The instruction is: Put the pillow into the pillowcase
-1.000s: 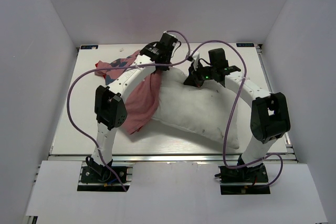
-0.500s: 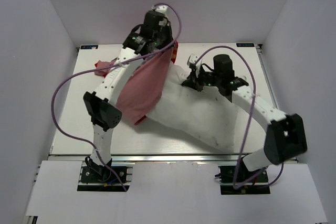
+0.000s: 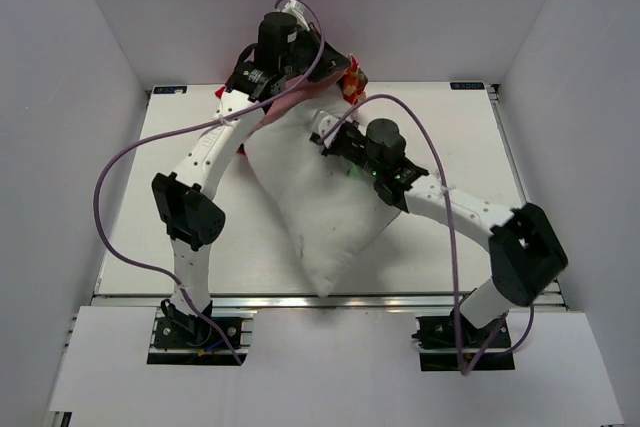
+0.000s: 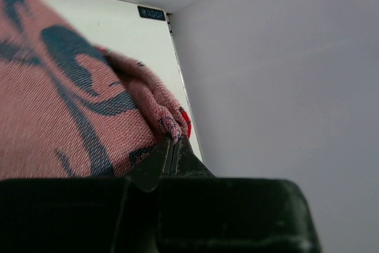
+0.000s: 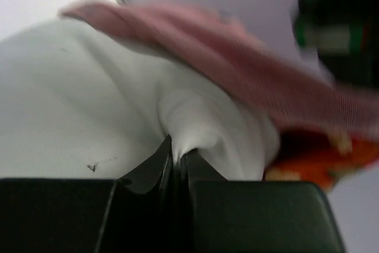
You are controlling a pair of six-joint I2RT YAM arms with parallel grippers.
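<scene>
Pillow (image 3: 320, 217) is looking soft and light; I am pinching its corner in right jaws, left jaws clamping limp pillowcase (image 4: 59, 117) beyond it.

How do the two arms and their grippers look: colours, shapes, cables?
The left arm and the right arm have white links and bulky black joint housings. A thin purple cable loops along each. The left gripper and the right gripper are black, each with two flat tapered fingers on a wide block.
</scene>
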